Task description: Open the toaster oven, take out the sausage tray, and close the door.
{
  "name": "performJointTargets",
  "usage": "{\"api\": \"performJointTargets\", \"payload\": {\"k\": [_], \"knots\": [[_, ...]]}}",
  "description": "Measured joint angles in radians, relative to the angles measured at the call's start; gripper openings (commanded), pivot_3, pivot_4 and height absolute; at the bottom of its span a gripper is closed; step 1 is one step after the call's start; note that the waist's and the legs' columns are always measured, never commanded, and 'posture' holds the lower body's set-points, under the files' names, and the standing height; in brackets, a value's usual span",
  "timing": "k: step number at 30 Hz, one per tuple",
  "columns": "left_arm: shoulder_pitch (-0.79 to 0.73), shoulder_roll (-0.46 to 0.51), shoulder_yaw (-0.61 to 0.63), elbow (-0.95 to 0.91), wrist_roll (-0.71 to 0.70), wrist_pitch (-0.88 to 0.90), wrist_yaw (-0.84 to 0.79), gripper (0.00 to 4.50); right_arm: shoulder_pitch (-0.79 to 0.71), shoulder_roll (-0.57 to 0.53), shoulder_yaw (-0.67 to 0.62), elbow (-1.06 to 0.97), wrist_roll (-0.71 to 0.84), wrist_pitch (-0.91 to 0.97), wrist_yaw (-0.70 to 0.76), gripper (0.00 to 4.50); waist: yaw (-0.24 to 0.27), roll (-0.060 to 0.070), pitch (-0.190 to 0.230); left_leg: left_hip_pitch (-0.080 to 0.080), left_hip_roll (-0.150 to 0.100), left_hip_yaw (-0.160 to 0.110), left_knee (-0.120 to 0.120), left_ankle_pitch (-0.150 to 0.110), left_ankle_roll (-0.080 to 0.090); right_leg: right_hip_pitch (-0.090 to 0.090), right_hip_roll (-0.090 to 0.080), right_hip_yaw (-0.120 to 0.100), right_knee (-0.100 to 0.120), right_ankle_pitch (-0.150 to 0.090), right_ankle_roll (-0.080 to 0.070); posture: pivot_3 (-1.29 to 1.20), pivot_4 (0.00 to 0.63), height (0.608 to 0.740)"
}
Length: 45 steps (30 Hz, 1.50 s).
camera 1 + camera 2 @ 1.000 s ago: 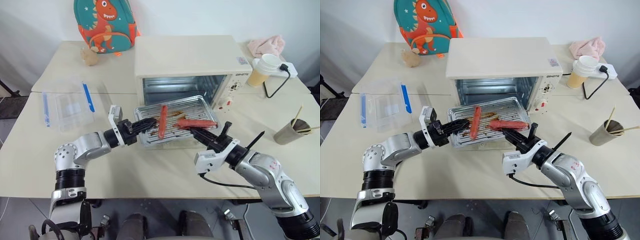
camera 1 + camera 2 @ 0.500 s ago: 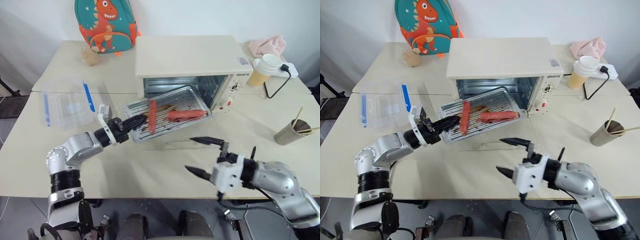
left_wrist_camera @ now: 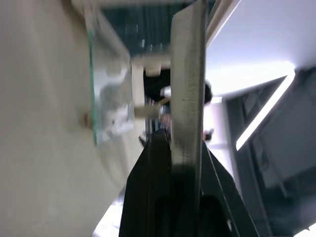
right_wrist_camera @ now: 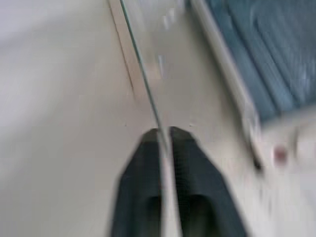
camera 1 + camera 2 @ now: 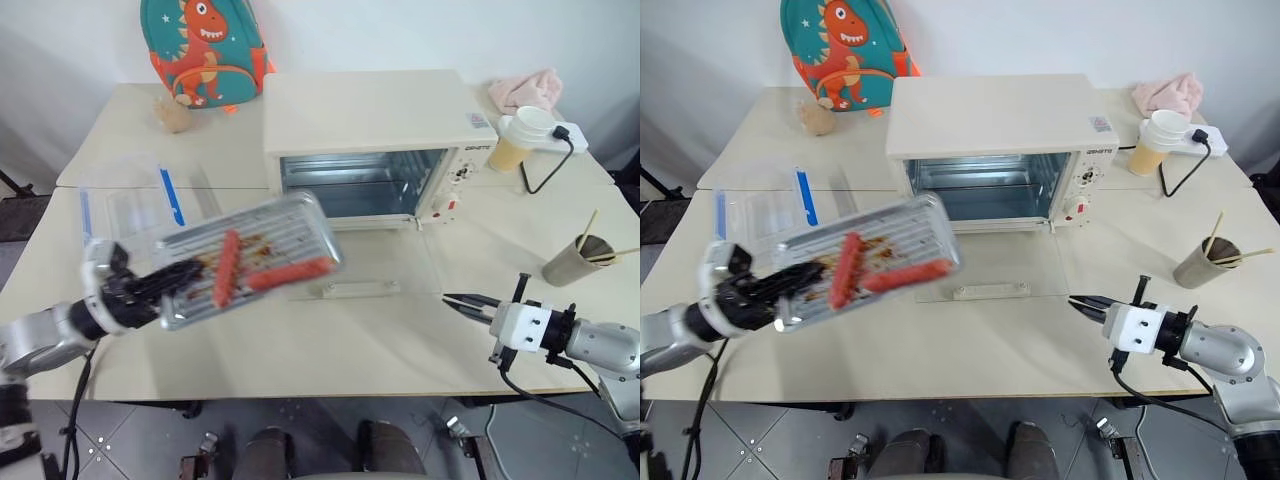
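the left gripper (image 5: 150, 288) is clamping one short edge of the sausage tray (image 5: 262, 252) and is holding it in the air over the table (image 5: 300, 350), to the left of the toaster oven (image 5: 370, 140) and clear of it. the tray is tilting a little, and the two sausages (image 5: 262, 275) are lying loose on the ribbed bottom. in the left wrist view the thin metal rim is sitting between the fingers (image 3: 153, 168).

the right gripper (image 5: 470, 302) is hovering low over the table at the right w/ its fingers nearly closed and nothing in them. the door (image 5: 365, 272) is lying flat open in front of the oven.

i am judging the tray as light, stiff, thin metal, prob. greasy, so slippery. a one-edge pinch is letting it sag, so the sausages could roll off. better to keep it level and set it down soon. for the door, the wide bar handle (image 5: 358, 290) is looking like the place to push or take.
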Motion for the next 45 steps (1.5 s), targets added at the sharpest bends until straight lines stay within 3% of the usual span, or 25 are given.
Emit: {"api": "performJointTargets", "payload": {"k": [3, 8, 15, 22, 40, 45], "knots": [[0.12, -0.031, 0.099, -0.034, -0.002, -0.066, 0.001, 0.0, -0.041, 0.002, -0.002, 0.083, -0.022, -0.02, -0.023, 0.02, -0.002, 0.0, 0.0, 0.001, 0.0, 0.001, 0.0, 0.0, 0.0, 0.0, -0.001, 0.001, 0.0, 0.0, 0.0, 0.0, 0.15, 0.74], [0.202, -0.2, 0.22, -0.133, -0.001, -0.194, 0.082, 0.0, -0.106, 0.013, 0.013, 0.211, -0.054, -0.02, -0.039, 0.02, 0.009, 0.0, 0.0, -0.001, 0.003, 0.0, 0.002, 0.0, 0.0, 0.001, -0.001, 0.001, -0.001, 0.0, 0.0, 0.0, 0.15, 0.74], [0.24, -0.361, 0.265, -0.298, -0.002, -0.288, 0.176, 0.0, -0.193, 0.108, 0.065, 0.295, -0.028, -0.014, 0.011, 0.02, 0.004, -0.001, 0.0, 0.0, 0.0, 0.001, 0.003, 0.0, 0.0, 0.002, -0.001, 0.001, 0.0, 0.0, 0.0, 0.0, 0.15, 0.74], [0.31, -0.437, 0.346, -0.359, -0.002, -0.351, 0.243, 0.0, -0.21, 0.17, 0.09, 0.293, 0.089, 0.052, 0.106, 0.02, 0.003, -0.001, 0.0, 0.0, 0.0, 0.001, 0.003, 0.0, 0.0, 0.001, -0.001, 0.001, 0.0, 0.0, 0.0, 0.0, 0.15, 0.74], [0.288, -0.441, 0.36, -0.356, -0.002, -0.332, 0.264, 0.0, -0.32, 0.196, 0.041, 0.161, 0.131, 0.05, 0.028, 0.02, 0.004, -0.001, 0.0, -0.002, 0.0, 0.0, 0.005, 0.0, 0.0, 0.001, -0.001, 0.001, 0.0, 0.0, 0.0, 0.0, 0.15, 0.74], [0.289, -0.424, 0.36, -0.328, -0.002, -0.311, 0.262, 0.0, -0.423, 0.199, 0.034, 0.144, 0.132, 0.066, -0.015, 0.02, 0.003, -0.001, 0.0, -0.002, 0.0, 0.0, 0.005, 0.0, 0.0, 0.001, 0.0, 0.001, 0.0, 0.0, 0.0, 0.0, 0.15, 0.74]]}}
